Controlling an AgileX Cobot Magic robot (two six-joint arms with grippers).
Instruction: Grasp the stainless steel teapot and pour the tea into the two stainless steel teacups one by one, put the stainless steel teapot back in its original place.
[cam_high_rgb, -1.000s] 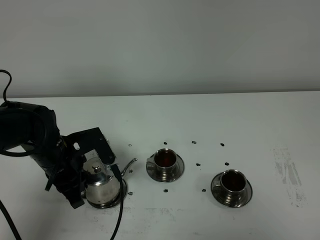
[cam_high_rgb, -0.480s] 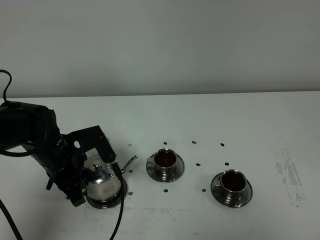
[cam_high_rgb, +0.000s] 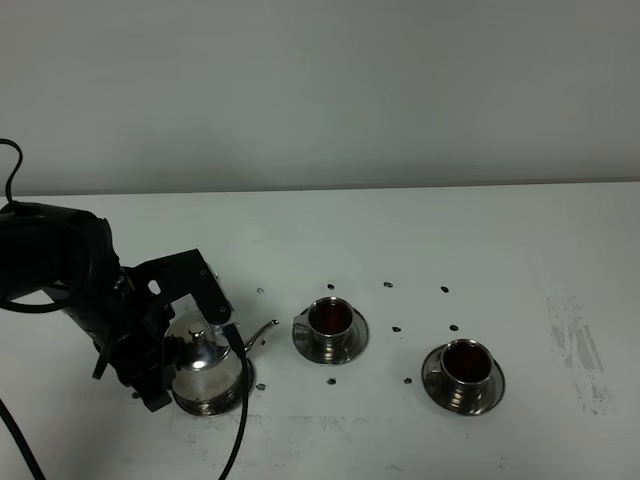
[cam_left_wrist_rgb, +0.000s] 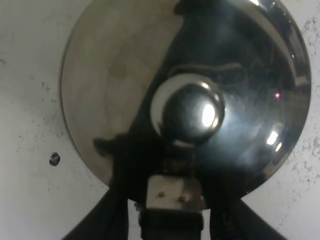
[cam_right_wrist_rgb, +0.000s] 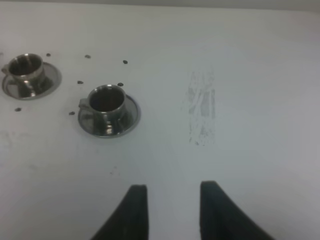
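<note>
The stainless steel teapot (cam_high_rgb: 207, 366) stands upright on its round steel saucer (cam_high_rgb: 218, 408) at the front left, with its spout toward the cups. My left gripper (cam_high_rgb: 168, 352) is partly open around the pot's handle from the left. The left wrist view looks straight down on the lid knob (cam_left_wrist_rgb: 192, 112), with the handle mount (cam_left_wrist_rgb: 174, 195) between the dark fingers (cam_left_wrist_rgb: 112, 220). The two teacups (cam_high_rgb: 330, 318) (cam_high_rgb: 465, 362) stand on their saucers and hold dark tea. They also show in the right wrist view (cam_right_wrist_rgb: 25, 67) (cam_right_wrist_rgb: 106, 100). My right gripper (cam_right_wrist_rgb: 172, 200) is open and empty above bare table.
Small dark specks (cam_high_rgb: 396, 328) dot the white table around the cups. A grey smudge (cam_high_rgb: 575, 345) marks the table at the right. A black cable (cam_high_rgb: 238, 440) hangs from the left arm toward the front edge.
The teapot rocked slightly, its spout tip rising and then dropping back. It now sits level on the saucer. The cups have not moved.
</note>
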